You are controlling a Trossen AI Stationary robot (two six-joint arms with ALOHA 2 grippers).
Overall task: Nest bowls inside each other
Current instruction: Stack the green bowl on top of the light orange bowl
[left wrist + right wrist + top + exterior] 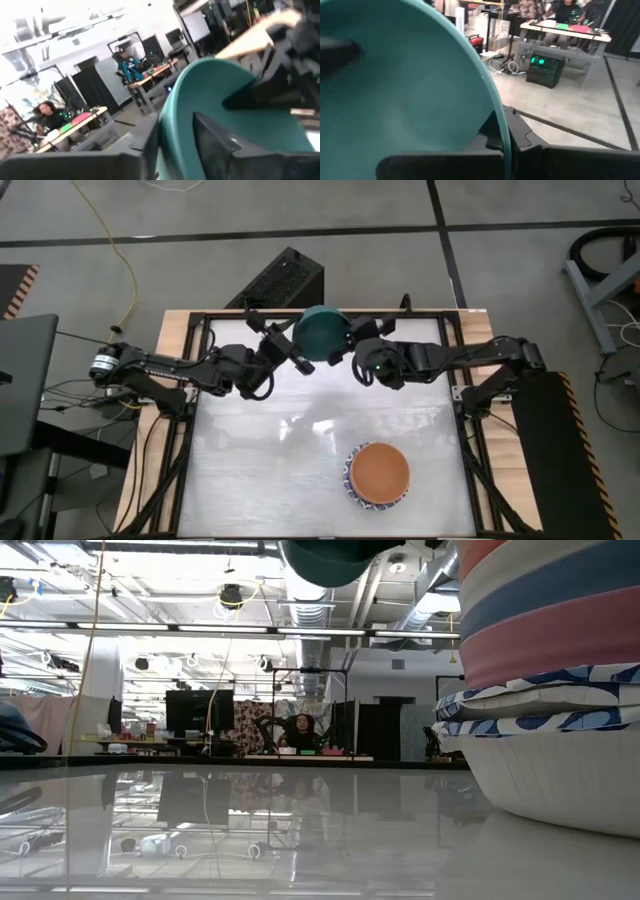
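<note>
A teal-green bowl (322, 332) hangs high over the table's far edge, between my two grippers; its underside (330, 558) shows at the top of the low view. My right gripper (352, 358) is shut on its right rim. My left gripper (297, 352) stands open at the left rim, one finger (220, 142) inside the bowl and one (149, 150) outside. A stack of nested bowls (378, 475), orange on top, rests on the table at the near right; its cream, blue, pink and blue-patterned white walls (560, 690) show in the low view. My right gripper pinches the bowl's rim (501, 131) on its right side, one finger (445, 164) inside the hollow and one (532, 140) outside. The fingers come about level from the table's right. The bowl is lifted clear, its hollow facing up.
A dark frame (455, 360) runs round the white tabletop (270, 470), which lies bare left of the stack. A black box (280, 280) sits on the floor behind the far edge. In the room beyond, a person sits at a desk (300, 730).
</note>
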